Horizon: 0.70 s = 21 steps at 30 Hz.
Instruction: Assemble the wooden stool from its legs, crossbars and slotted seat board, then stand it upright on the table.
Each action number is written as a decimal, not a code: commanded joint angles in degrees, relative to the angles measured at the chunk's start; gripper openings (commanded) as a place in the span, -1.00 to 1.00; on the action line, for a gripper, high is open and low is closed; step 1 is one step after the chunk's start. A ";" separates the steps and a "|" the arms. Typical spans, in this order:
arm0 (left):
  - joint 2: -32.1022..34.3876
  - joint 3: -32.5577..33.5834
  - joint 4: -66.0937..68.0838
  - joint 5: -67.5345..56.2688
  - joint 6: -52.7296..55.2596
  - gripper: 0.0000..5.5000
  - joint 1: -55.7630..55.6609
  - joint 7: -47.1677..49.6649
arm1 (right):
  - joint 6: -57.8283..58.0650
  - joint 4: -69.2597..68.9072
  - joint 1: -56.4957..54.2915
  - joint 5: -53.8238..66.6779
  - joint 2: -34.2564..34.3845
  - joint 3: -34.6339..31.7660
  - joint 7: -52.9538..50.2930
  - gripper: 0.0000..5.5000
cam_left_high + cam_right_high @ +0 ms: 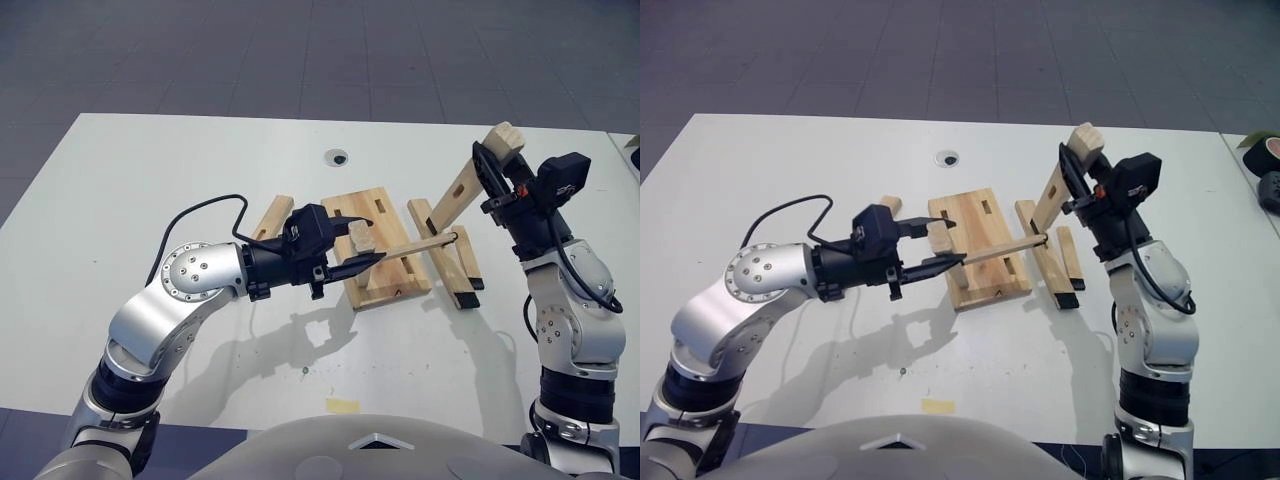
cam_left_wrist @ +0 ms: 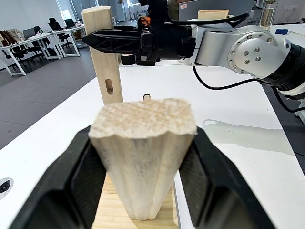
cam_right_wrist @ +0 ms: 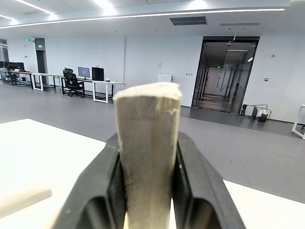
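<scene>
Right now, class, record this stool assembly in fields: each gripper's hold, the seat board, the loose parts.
Left gripper: shut on a wooden piece over the seat board
Right gripper: shut on a tilted leg, held high
Crossbar: runs from that leg's lower end toward the left gripper
Seat board: flat on table
Loose legs: flat beside the board

grey tiled floor (image 1: 200,50) beyond the far edge of a white table (image 1: 150,170), with a round dark grommet (image 1: 338,157) in its top and a scrap of yellow tape (image 1: 342,406) near the front. farther off, white walls (image 3: 152,57), long ceiling light strips (image 3: 71,20), dark-framed glass doors (image 3: 228,71), desks (image 3: 95,85) with monitors (image 3: 84,72) and office chairs (image 3: 72,82).
</scene>
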 commanded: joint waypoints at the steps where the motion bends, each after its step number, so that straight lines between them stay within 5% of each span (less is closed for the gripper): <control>1: 0.03 -1.95 3.59 6.62 -1.58 -0.26 -0.63 3.43 | 0.10 0.13 -1.45 1.62 0.06 -0.41 0.81 -0.63; 9: -4.95 -3.54 5.38 9.81 1.50 -0.26 0.42 11.40 | 0.12 1.60 -1.17 2.61 1.28 -0.67 0.50 -0.63; 21: -3.80 -2.83 5.97 7.46 1.41 -0.26 -0.19 7.22 | -6.89 5.41 -1.72 -4.27 5.70 5.82 0.18 -0.63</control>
